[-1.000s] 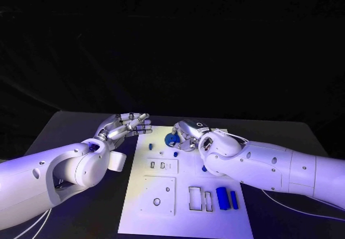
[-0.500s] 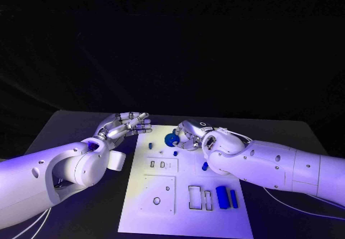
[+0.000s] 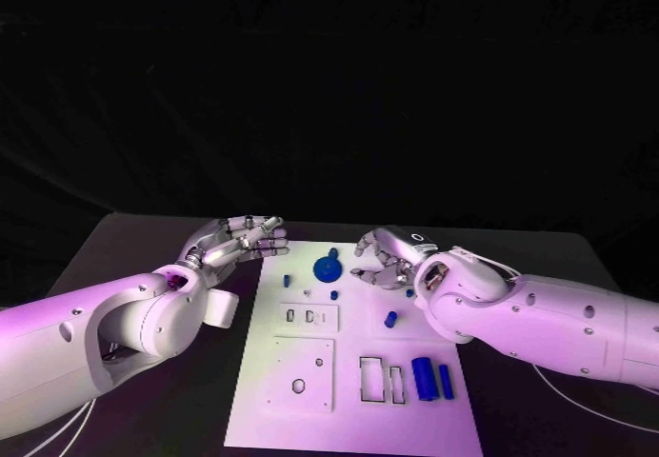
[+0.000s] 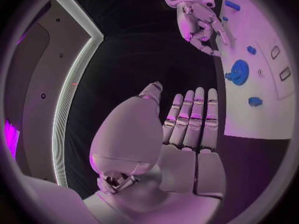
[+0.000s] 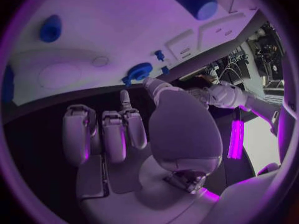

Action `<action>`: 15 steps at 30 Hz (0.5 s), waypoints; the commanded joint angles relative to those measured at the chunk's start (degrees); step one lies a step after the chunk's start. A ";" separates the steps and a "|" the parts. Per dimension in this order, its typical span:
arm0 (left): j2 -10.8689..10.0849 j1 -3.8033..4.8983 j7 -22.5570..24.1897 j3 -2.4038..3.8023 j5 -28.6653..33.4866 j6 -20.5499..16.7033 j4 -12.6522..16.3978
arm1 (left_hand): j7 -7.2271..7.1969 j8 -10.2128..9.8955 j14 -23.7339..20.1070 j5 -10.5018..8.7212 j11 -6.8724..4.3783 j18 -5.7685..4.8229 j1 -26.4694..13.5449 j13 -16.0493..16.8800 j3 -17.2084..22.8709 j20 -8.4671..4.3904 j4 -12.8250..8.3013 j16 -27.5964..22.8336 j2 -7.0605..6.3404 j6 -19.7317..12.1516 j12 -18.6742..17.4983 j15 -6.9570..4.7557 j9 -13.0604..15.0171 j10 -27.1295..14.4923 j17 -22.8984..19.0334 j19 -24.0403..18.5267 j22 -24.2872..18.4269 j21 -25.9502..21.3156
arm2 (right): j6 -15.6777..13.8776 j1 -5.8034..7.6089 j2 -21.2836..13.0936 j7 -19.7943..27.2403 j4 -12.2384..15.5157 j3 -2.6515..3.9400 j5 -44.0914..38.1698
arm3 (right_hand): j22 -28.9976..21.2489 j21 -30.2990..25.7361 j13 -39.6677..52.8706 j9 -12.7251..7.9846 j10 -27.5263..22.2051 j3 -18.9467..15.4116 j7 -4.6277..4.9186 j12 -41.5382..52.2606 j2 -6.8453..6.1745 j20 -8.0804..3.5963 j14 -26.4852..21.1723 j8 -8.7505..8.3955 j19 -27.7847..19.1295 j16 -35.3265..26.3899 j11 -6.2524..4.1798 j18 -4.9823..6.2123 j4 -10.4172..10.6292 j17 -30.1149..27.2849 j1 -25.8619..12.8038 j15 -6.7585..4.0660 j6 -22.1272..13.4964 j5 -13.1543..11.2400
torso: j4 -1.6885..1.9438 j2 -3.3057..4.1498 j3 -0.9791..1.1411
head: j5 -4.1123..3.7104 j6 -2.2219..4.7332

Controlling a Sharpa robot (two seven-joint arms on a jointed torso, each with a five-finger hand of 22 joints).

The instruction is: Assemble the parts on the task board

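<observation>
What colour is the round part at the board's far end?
Blue; the round part shows best in the head view.

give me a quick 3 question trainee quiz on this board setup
1. True or false: the right hand grips the round blue part.
2. Which hand is nearer the round blue part in the head view? A) left hand B) right hand
3. Fill in: the two long blue bars lie on the white board beside two ______ slots.

Key: 1 false, it holds nothing and is apart from the part; 2 B; 3 rectangular.
</observation>
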 commanded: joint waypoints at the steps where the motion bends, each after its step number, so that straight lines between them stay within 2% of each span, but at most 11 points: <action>1: 0.10 0.07 0.39 0.06 -0.17 0.91 0.04 | 2.19 -0.32 -0.15 -0.20 0.19 0.54 0.20 -0.02 -0.22 0.07 0.03 -0.20 -0.13 0.10 -0.33 0.14 -0.05 0.00 0.01 0.52 -0.05 -0.35 | -2.06 0.86 -3.25 1.64 2.63 0.14 6.26 | 4.87 -0.60 6.87 -0.09 0.16 0.38 0.08 0.08 -0.37 -0.25 6.17 0.03 -0.20 0.23 -0.07 -0.42 -0.18 15.10 0.89 -0.12 0.25 -0.28 | -0.27 -0.28 0.03 | -0.08 0.13; 3: 0.10 0.06 0.40 0.06 -0.17 0.87 -0.01 | 2.19 -0.32 -0.15 -0.20 0.19 0.54 0.20 -0.02 -0.22 0.07 0.03 -0.20 -0.13 0.10 -0.33 0.14 -0.05 0.00 0.01 0.52 -0.05 -0.35 | -0.88 1.41 -6.18 2.51 4.20 0.16 10.12 | 4.71 -0.82 6.77 -0.12 0.06 0.52 0.10 -0.01 -0.83 -0.24 6.17 -0.04 -0.34 0.22 -0.06 -0.37 -0.51 15.07 1.55 -0.11 0.25 -0.93 | -0.45 -0.44 0.07 | -0.01 0.14; 4: 0.10 0.06 0.41 0.05 -0.17 0.84 -0.05 | 2.20 -0.34 -0.17 -0.14 0.21 0.54 0.20 -0.02 -0.27 0.07 0.05 -0.25 -0.15 0.07 -0.38 0.16 -0.06 -0.01 0.01 0.53 -0.09 -0.38 | 0.60 1.71 -8.33 4.22 4.82 0.17 12.88 | 4.59 -1.00 6.56 -0.20 -0.13 0.72 0.16 -0.20 -1.14 -0.23 6.15 -0.18 -0.45 0.20 -0.01 -0.33 -0.92 14.97 2.32 -0.08 0.12 -1.53 | -0.61 -0.56 0.12 | 0.03 0.10; 5: 0.10 0.06 0.41 0.05 -0.17 0.83 -0.06 | 2.20 -0.34 -0.17 -0.14 0.21 0.54 0.20 -0.02 -0.27 0.07 0.05 -0.25 -0.15 0.07 -0.38 0.16 -0.06 -0.01 0.01 0.53 -0.09 -0.38 | 1.08 1.77 -8.82 4.74 4.88 0.18 13.48 | 4.57 -1.02 6.56 -0.20 -0.13 0.71 0.16 -0.20 -1.19 -0.22 6.14 -0.19 -0.46 0.20 -0.01 -0.33 -0.95 14.97 2.37 -0.08 0.12 -1.58 | -0.70 -0.63 0.11 | 0.08 0.11; 6: 0.11 0.06 0.43 0.05 -0.17 0.82 -0.09 | 2.20 -0.34 -0.17 -0.14 0.21 0.54 0.20 -0.02 -0.27 0.07 0.05 -0.25 -0.15 0.07 -0.38 0.16 -0.06 -0.01 0.01 0.53 -0.09 -0.38 | 2.99 1.95 -10.62 6.51 4.90 0.17 15.45 | 4.40 -1.24 6.50 -0.25 -0.20 0.50 0.20 -0.25 -1.81 -0.20 6.14 -0.28 -0.61 0.19 0.04 -0.28 -1.22 14.94 2.70 -0.04 0.04 -1.89 | -0.88 -0.78 0.15 | 0.20 0.15; 8: 0.14 0.05 0.46 0.05 -0.17 0.81 -0.16 | 2.20 -0.35 -0.17 -0.12 0.21 0.54 0.21 -0.02 -0.28 0.08 0.04 -0.26 -0.18 0.07 -0.39 0.16 -0.07 -0.01 0.01 0.53 -0.10 -0.39 | 4.80 2.07 -12.33 8.31 4.62 0.15 16.84 | 4.12 -1.65 6.03 -0.33 -0.64 -1.52 0.18 -0.65 -2.67 -0.18 6.10 -0.26 -0.86 0.15 0.04 -0.18 -0.85 14.77 2.23 -0.02 0.31 1.31 | -1.12 -1.00 0.29 | 0.25 0.14; 9: 0.15 0.05 0.46 0.05 -0.17 0.81 -0.19 | 2.20 -0.35 -0.17 -0.12 0.21 0.54 0.21 -0.02 -0.28 0.08 0.04 -0.26 -0.18 0.07 -0.39 0.16 -0.07 -0.01 0.01 0.53 -0.10 -0.39 | 5.44 2.10 -12.97 9.05 4.43 0.14 17.17 | 4.01 -1.81 5.94 -0.41 -0.72 -2.21 0.13 -0.73 -2.74 -0.18 6.09 -0.36 -0.95 0.14 0.01 -0.15 -0.95 14.74 2.60 -0.04 0.25 1.52 | -1.15 -1.03 0.32 | 0.12 0.14; 12: 0.21 0.04 0.46 0.04 -0.17 0.83 -0.32 | 2.20 -0.35 -0.17 -0.12 0.21 0.54 0.21 -0.02 -0.28 0.08 0.04 -0.26 -0.18 0.07 -0.39 0.16 -0.07 -0.01 0.01 0.53 -0.10 -0.39 | 6.87 2.05 -14.75 11.26 3.48 0.07 17.71 | 3.88 -2.07 5.86 -0.59 -0.80 -3.74 -0.33 -0.80 -2.43 -0.38 6.17 -0.43 -1.07 0.23 -0.40 -0.08 -1.14 15.10 3.99 -0.34 0.38 0.36 | -1.41 -1.24 0.58 | -0.09 -0.03; 15: 0.34 0.03 0.45 0.03 -0.17 0.90 -0.49 | 2.20 -0.35 -0.17 -0.12 0.21 0.54 0.21 -0.02 -0.28 0.08 0.04 -0.26 -0.18 0.07 -0.39 0.16 -0.07 -0.01 0.01 0.53 -0.10 -0.39 | 7.43 1.82 -15.83 12.71 2.05 -0.03 17.64 | 3.86 -2.18 5.82 -0.73 -0.85 -4.44 -0.60 -0.84 -2.27 -0.62 6.17 -0.50 -1.10 0.23 -0.71 -0.07 -1.46 15.10 5.23 -0.62 0.39 0.18 | -1.55 -1.45 0.83 | -0.37 -0.17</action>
